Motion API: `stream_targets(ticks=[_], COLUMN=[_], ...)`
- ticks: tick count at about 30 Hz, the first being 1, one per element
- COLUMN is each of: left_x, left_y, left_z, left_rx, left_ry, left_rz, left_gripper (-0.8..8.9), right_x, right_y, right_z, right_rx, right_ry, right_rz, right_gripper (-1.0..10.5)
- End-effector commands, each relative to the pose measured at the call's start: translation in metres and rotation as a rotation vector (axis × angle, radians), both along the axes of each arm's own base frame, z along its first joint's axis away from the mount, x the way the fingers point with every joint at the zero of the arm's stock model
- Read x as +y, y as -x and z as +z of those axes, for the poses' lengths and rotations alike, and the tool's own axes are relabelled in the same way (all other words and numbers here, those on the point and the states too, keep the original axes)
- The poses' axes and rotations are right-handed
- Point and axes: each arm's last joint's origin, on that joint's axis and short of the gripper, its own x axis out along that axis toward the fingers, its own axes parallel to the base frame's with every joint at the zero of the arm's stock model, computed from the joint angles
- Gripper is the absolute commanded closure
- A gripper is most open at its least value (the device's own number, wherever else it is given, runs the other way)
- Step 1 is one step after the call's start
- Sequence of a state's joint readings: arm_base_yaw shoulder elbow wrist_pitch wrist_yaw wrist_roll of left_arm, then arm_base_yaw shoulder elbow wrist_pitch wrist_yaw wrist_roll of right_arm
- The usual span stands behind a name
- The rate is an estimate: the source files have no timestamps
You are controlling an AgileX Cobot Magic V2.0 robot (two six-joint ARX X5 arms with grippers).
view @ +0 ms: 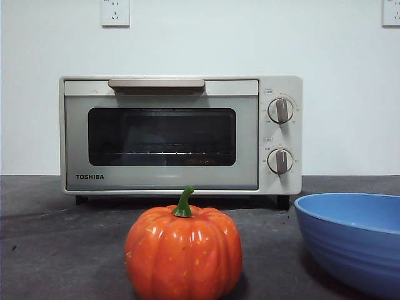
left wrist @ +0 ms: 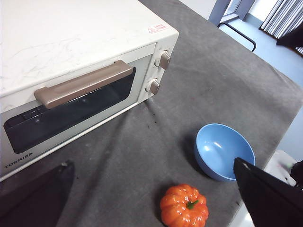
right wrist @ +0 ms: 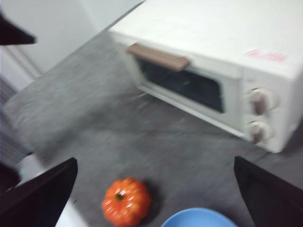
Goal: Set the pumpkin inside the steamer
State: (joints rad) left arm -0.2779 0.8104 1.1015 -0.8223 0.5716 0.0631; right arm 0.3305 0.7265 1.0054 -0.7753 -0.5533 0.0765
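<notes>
The orange pumpkin (view: 183, 252) with a green stem sits on the grey table near the front edge, also seen as pumpkin (left wrist: 184, 205) and pumpkin (right wrist: 126, 200). Behind it stands the cream steamer (view: 181, 134) with its door shut; the steamer (left wrist: 75, 66) and steamer (right wrist: 208, 61) show from above. My left gripper (left wrist: 151, 208) hovers high over the table, open and holding nothing, with the pumpkin below between its jaws. My right gripper (right wrist: 156, 198) is also high, open and holding nothing. Neither arm shows in the front view.
A blue ribbed bowl (view: 356, 240) stands to the right of the pumpkin, seen too as bowl (left wrist: 222, 151) and bowl (right wrist: 199, 218). The grey table (view: 56, 237) ends close in front of the pumpkin. A white wall rises behind the steamer.
</notes>
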Motion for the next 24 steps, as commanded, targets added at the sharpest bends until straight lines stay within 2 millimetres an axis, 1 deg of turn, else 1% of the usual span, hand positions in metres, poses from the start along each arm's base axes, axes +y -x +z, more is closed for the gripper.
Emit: stream_targets(ticks=[1,6,11,16,19,24], left_x=[0.000,0.003,0.006,0.008,0.008,0.008], left_y=[0.003,0.014,0.024,0.030,0.031,0.031], left_z=[0.007,0.011,0.014,0.014,0.013,0.013], left_rx=[-0.011,-0.051,-0.080,-0.077,-0.065,-0.062], left_ry=[0.025,0.037,0.046,0.045,0.042,0.040], left_rz=[0.005,0.004,0.004,0.004,0.004,0.005], left_gripper=[1.89,1.89,1.89,1.89,1.89,1.89], right_x=[0.013,0.041,0.079,0.118,0.137,0.160], right_y=[-0.006,-0.014,-0.024,-0.028,-0.028,-0.030], right_z=[-0.003,-0.023,-0.044,-0.070,-0.086,-0.107], right_rx=[0.072,0.204,0.268,0.299,0.309,0.305], right_ry=[0.016,0.163,0.286,0.425,0.501,0.572], right_rz=[0.065,0.132,0.231,0.330,0.366,0.396], right_gripper=[3.7,3.7,3.7,3.7,3.7,3.7])
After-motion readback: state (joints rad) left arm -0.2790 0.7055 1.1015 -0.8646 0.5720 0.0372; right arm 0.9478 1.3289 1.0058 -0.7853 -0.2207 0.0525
